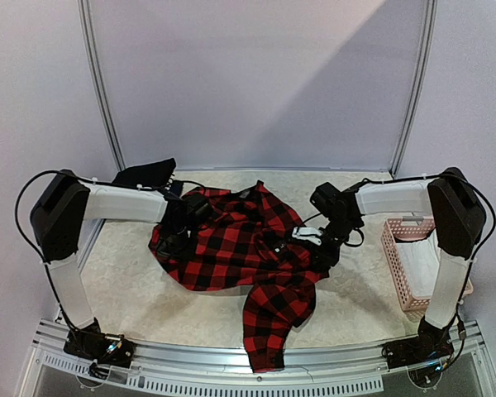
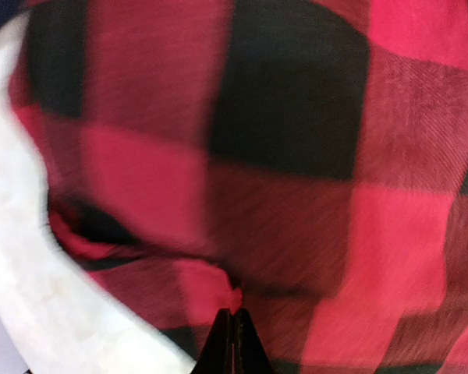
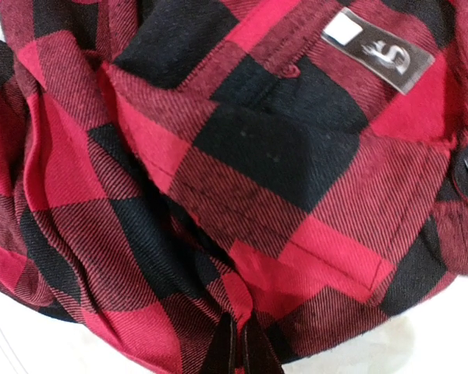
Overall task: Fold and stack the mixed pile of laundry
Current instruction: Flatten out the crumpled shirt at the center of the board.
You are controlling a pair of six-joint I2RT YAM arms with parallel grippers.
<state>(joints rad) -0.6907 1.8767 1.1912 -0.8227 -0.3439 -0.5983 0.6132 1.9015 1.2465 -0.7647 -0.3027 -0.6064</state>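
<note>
Left fingers (image 2: 221,347) and right fingers (image 3: 222,352) each pinch the plaid flannel shirt (image 1: 231,248).

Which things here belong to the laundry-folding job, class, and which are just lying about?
Part of the job: plaid shirt, spread mid-table; dark garment at the back left.
Also part of the job: pink basket at the right edge.
</note>
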